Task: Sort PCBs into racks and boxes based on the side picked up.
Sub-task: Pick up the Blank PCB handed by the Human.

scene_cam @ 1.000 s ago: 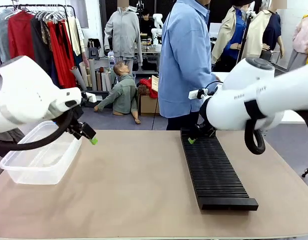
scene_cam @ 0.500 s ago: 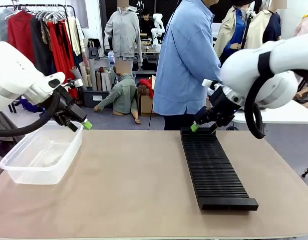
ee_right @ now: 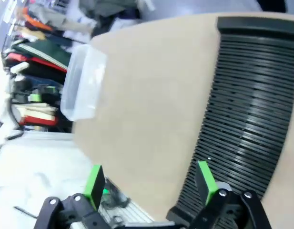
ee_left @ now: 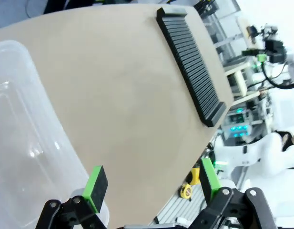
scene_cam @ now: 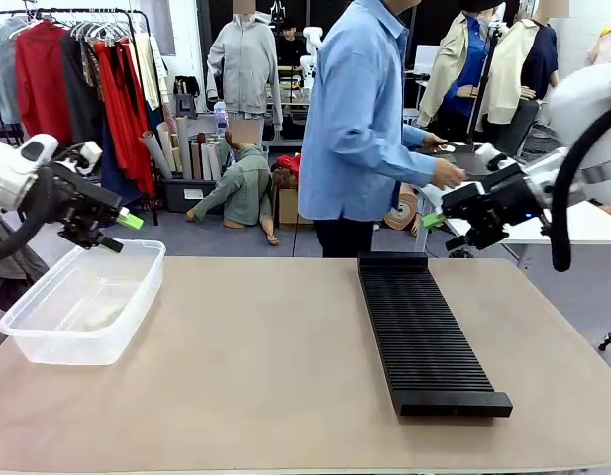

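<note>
No PCBs are in view. The long black slotted rack (scene_cam: pixel 424 332) lies right of the table's middle, running front to back. The clear plastic box (scene_cam: pixel 82 302) stands at the table's left edge and looks empty. My left gripper (scene_cam: pixel 122 232) hovers above the box's far end, open with nothing between its green pads (ee_left: pixel 95 188). My right gripper (scene_cam: pixel 439 220) hangs open and empty, above and right of the rack's far end. In the left wrist view, the box (ee_left: pixel 23 143) and rack (ee_left: pixel 189 62) lie below; the right wrist view likewise has the rack (ee_right: pixel 251 119) and box (ee_right: pixel 82 83).
A person in a blue shirt (scene_cam: pixel 364 119) stands at the table's far side, turned right, with a hand (scene_cam: pixel 449 176) reaching to a desk behind. The tan tabletop (scene_cam: pixel 265 346) is bare between the box and rack. Clothes racks stand at the back left.
Both arms have drawn up and outward: the left gripper moved left over the box, the right gripper rose right off the rack's far end. The person turned and reached right.
</note>
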{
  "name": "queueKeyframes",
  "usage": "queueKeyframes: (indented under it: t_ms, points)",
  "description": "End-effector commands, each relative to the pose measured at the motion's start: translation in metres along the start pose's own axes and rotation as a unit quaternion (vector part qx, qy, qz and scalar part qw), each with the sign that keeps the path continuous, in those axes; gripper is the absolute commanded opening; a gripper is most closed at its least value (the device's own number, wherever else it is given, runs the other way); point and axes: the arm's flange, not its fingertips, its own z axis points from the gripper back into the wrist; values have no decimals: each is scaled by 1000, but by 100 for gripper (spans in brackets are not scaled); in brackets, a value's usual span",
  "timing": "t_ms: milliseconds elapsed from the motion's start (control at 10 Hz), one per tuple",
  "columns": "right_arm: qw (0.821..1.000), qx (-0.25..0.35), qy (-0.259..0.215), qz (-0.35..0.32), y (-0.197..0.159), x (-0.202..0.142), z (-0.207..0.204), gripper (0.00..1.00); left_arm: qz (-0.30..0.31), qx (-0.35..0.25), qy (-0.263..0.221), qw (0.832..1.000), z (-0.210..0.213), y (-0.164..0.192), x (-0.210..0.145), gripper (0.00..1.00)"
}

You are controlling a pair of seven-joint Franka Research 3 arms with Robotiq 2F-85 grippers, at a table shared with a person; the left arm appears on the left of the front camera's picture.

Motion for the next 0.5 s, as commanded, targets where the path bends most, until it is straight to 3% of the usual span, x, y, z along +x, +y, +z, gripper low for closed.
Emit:
queueKeyframes:
  t_ms: [0, 400]
  points:
    - [994, 105, -37, -22, -24, -3, 23, 100, 17, -35, -29, 999, 12, 14, -6, 100]
    - [984, 154, -70, -49, -39, -17, 49, 100, 51, -123, -83, 988, 33, 40, -11, 100]
